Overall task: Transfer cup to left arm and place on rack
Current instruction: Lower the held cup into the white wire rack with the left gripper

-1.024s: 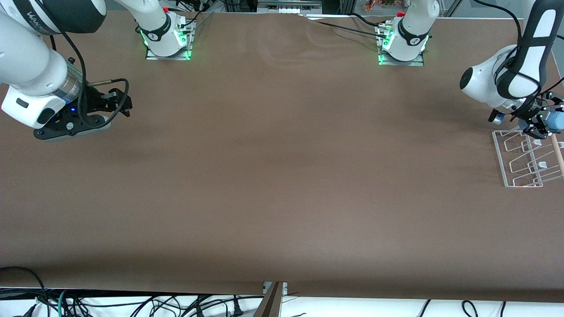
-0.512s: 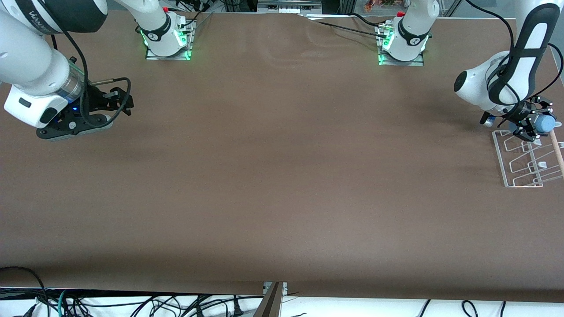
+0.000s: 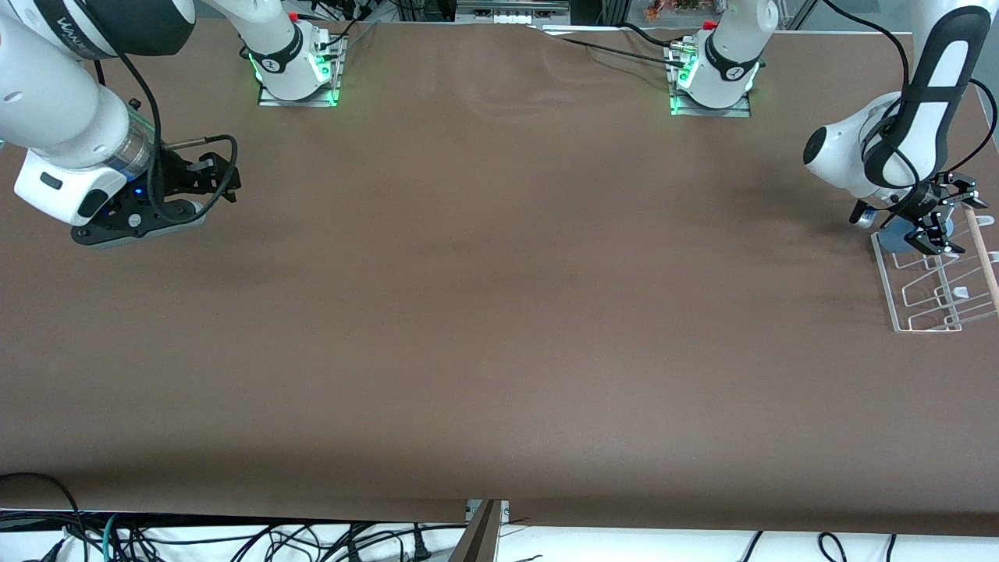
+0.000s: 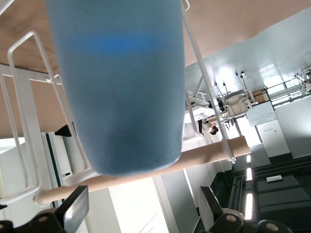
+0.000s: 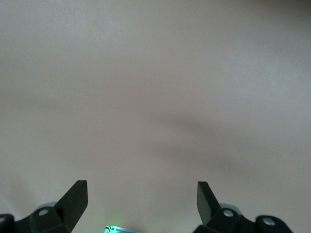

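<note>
The light-blue cup (image 3: pixel 899 236) rests on the white wire rack (image 3: pixel 933 285), at the rack's end toward the robot bases. In the left wrist view the cup (image 4: pixel 121 87) lies among the wire prongs (image 4: pixel 26 121), over the wooden rod (image 4: pixel 209 154). My left gripper (image 3: pixel 938 221) is over that end of the rack, open, its jaws just clear of the cup's end (image 4: pixel 143 213). My right gripper (image 3: pixel 215 176) is open and empty, waiting high over the table at the right arm's end (image 5: pixel 142 204).
The rack's wooden rod (image 3: pixel 985 254) runs along its side by the table's edge. The two arm bases (image 3: pixel 296 74) (image 3: pixel 714 78) stand at the table's edge farthest from the front camera. Brown table (image 3: pixel 499 297) lies between the arms.
The left gripper swung the cup from beside the wooden rod to the rack's end toward the bases, set it on the prongs and opened. The right arm shifted slightly.
</note>
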`<state>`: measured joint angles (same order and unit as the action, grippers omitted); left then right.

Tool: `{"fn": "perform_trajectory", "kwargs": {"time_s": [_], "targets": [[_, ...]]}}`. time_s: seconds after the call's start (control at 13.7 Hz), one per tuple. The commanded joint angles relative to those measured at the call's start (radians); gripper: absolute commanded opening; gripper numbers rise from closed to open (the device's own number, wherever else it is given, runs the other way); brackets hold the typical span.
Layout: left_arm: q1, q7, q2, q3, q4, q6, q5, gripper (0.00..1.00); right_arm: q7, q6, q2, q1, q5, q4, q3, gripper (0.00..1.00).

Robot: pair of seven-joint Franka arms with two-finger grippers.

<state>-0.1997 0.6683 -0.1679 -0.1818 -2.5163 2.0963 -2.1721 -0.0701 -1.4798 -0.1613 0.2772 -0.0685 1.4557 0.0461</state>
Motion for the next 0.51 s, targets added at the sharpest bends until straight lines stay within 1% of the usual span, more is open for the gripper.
{"fn": "perform_trajectory", "kwargs": {"time_s": [0.0, 0.22, 0.44], "targets": [[0.017, 0.005, 0.053, 0.001, 0.014, 0.016, 0.067, 1.00, -0.005, 0.024, 0.008, -0.003, 0.012, -0.011, -0.005, 0.99], [0.034, 0.010, 0.077, 0.001, 0.031, 0.016, 0.176, 1.00, -0.005, 0.029, 0.008, -0.003, 0.012, -0.011, -0.003, 0.99], [0.060, 0.029, 0.122, 0.030, 0.051, 0.007, 0.338, 1.00, -0.005, 0.032, 0.008, -0.003, 0.012, -0.011, -0.003, 0.99]]}}
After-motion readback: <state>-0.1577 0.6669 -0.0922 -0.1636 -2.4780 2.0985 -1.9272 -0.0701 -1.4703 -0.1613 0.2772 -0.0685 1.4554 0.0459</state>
